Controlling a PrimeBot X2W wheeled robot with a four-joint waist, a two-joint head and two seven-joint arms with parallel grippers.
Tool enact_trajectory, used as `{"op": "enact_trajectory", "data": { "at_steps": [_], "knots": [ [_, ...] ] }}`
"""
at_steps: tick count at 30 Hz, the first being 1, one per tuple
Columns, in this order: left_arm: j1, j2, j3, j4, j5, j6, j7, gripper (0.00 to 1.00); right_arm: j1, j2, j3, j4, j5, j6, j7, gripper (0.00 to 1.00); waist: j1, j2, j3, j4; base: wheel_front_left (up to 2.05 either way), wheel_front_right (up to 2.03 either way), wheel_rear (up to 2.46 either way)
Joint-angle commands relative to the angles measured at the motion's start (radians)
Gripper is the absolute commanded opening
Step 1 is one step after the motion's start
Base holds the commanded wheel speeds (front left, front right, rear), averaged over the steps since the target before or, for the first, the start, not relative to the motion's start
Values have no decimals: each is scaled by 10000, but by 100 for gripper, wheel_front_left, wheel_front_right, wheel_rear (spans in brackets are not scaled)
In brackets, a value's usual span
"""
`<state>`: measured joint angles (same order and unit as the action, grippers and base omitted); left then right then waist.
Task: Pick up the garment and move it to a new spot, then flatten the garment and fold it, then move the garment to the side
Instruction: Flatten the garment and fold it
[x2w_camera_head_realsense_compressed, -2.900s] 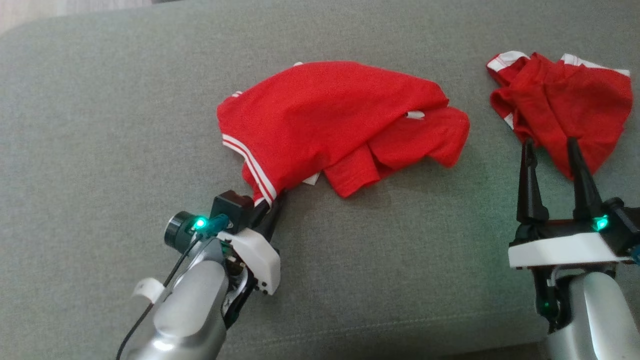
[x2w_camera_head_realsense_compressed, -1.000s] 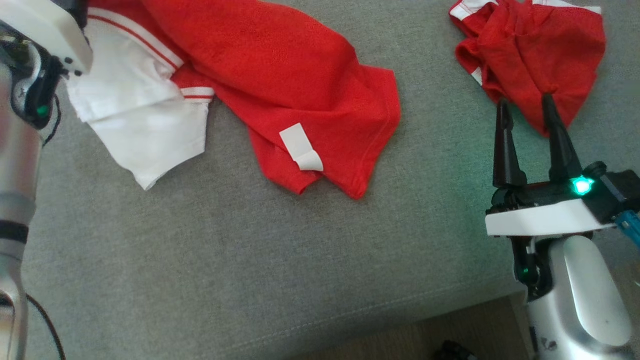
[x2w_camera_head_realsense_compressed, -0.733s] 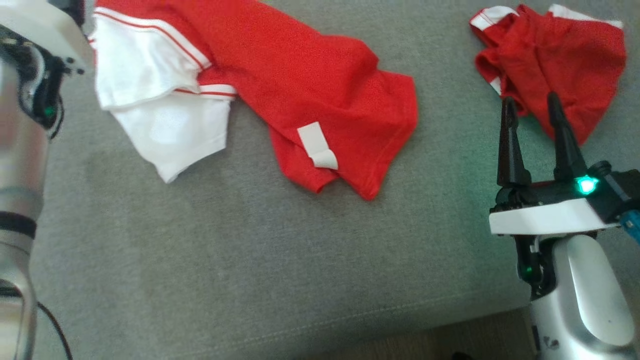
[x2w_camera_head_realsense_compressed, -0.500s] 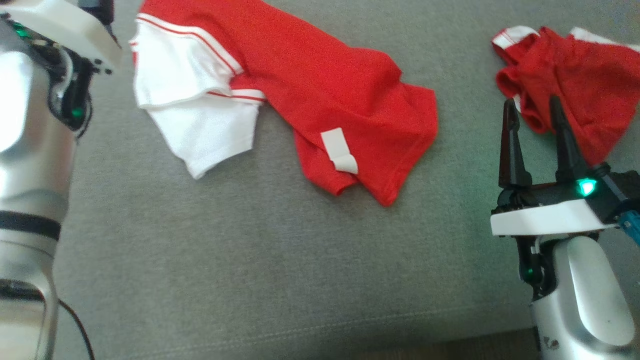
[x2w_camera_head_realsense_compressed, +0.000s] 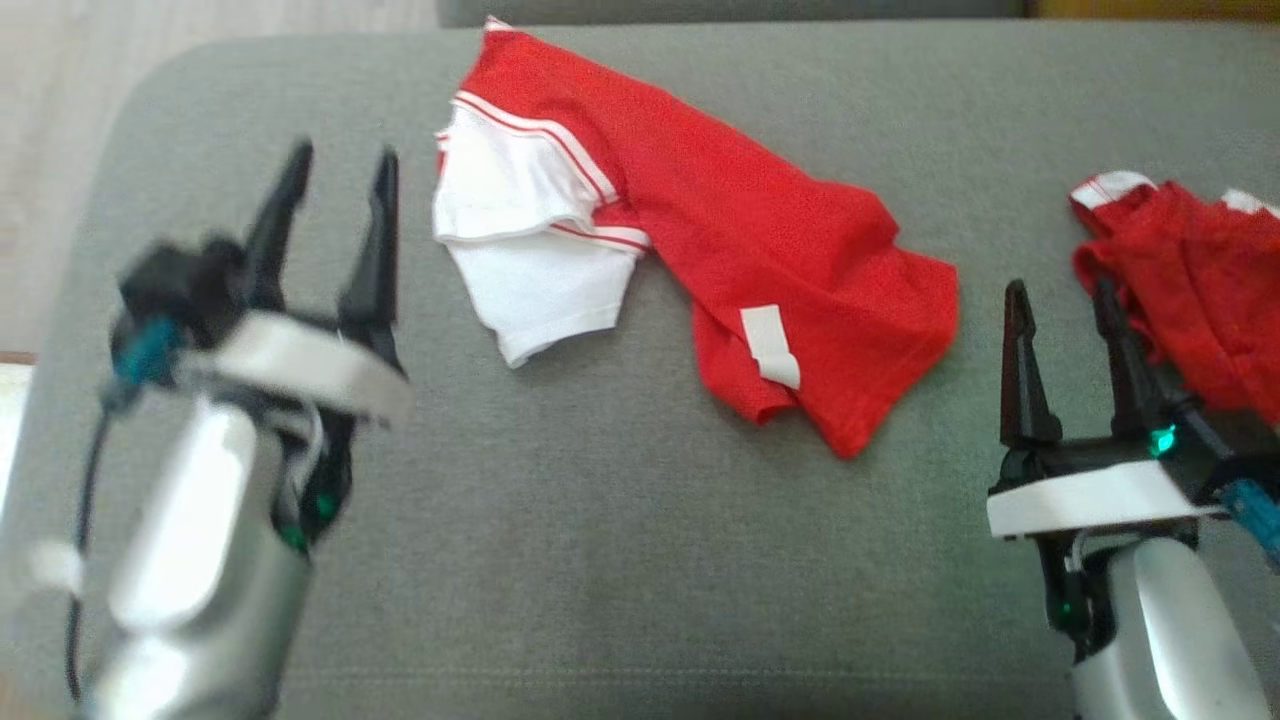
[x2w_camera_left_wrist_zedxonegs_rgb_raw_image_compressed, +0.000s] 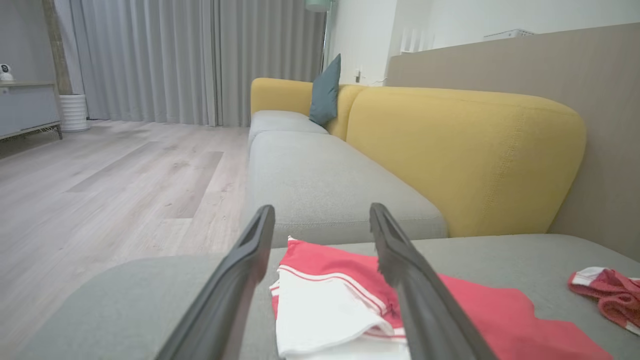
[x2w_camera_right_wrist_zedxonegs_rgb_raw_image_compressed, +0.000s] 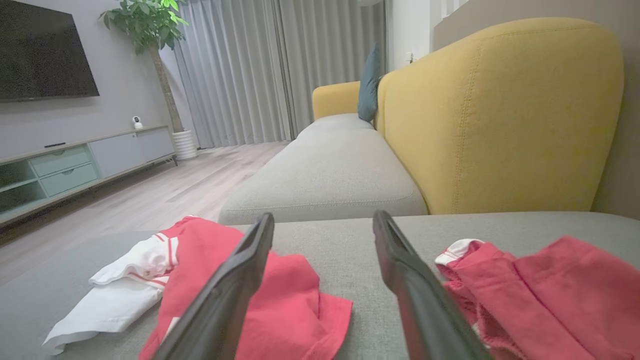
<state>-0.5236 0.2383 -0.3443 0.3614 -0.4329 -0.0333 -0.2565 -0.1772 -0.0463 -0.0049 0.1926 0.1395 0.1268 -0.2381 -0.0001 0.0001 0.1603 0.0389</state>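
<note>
Grey sofa cushion, yellow backrest behind. Red-and-white shirt lies rumpled mid-cushion, white part toward the left. Left pincer spread wide, empty, just left of the shirt, not touching. Right pincer spread wide, empty, beside a second red garment at far right.

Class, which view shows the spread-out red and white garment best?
Head view: the whole garment shows from above, unobstructed. In each wrist view it lies low, crossed by a dark finger, and the frame edge crops it.
</note>
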Motion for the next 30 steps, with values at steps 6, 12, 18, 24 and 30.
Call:
{"op": "enact_trajectory", "data": {
  "at_steps": [6,12,18,24,30],
  "knots": [
    [2010,-444,791,-2020,313,709,-52,100,281,-39,325,-377,106,39,36,100,1,-1,-455,410,0,0,0],
    [3068,-961,1099,-2589,631,836,-52,100,440,-39,378,-414,132,39,76,100,1,-1,-507,421,0,0,0],
    [3395,-1369,1296,-2785,1041,553,-52,100,427,-39,442,-479,-154,39,382,100,1,-1,-380,549,0,0,0],
    [3369,-1572,1405,-2696,1190,251,-53,100,421,-39,925,45,-689,39,1138,100,1,-1,-118,792,0,0,0],
    [3293,-1699,1519,-2564,1278,13,-53,100,350,-39,1331,776,-1261,39,1787,100,1,-1,160,1052,0,0,0]
  ]
}}
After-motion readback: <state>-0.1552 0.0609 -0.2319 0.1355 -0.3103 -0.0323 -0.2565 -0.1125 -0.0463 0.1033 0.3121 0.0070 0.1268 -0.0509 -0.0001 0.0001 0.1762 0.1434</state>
